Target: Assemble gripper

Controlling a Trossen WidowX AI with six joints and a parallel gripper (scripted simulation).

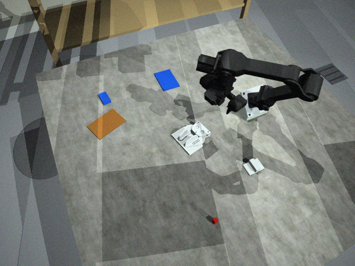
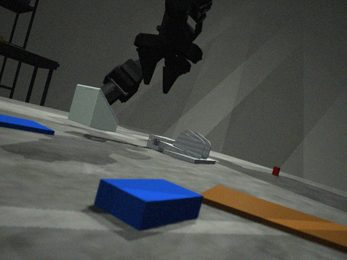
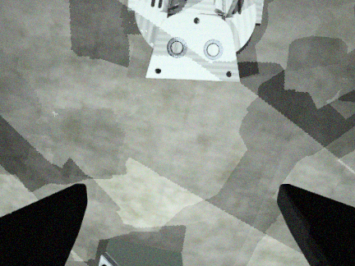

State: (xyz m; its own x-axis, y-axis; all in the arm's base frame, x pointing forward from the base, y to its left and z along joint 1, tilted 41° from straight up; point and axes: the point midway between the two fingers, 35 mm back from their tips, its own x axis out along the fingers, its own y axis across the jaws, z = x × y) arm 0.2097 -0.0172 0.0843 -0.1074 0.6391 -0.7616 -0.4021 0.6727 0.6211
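The gripper base point(image 1: 188, 151) point(image 2: 179, 157) lies on the table with both jaws on it, one jaw point(image 1: 185, 132) beside the other jaw point(image 1: 194, 142). The housing plate point(image 1: 197, 131) point(image 2: 161, 137) point(image 3: 195, 67) lies over the jaws' round ends and looks level in the exterior view. In the wrist view the left stub point(image 3: 177, 48) and right stub point(image 3: 213, 49) show in its two round holes. The plate hides the gear teeth and pins. My gripper point(image 2: 156, 88) point(image 3: 185, 194) is open and empty, high above the table and clear of the assembly, toward my mount.
A white notched holder point(image 1: 253, 166) stands apart from the assembly. A red cube point(image 1: 215, 220) point(image 2: 276, 171), an orange slab point(image 1: 106, 124) point(image 2: 260, 208), a small blue block point(image 1: 104, 98) point(image 2: 145, 193) and a larger blue slab point(image 1: 167, 79) point(image 2: 22, 122) lie around. My pale wedge mount point(image 2: 93, 109) stands behind.
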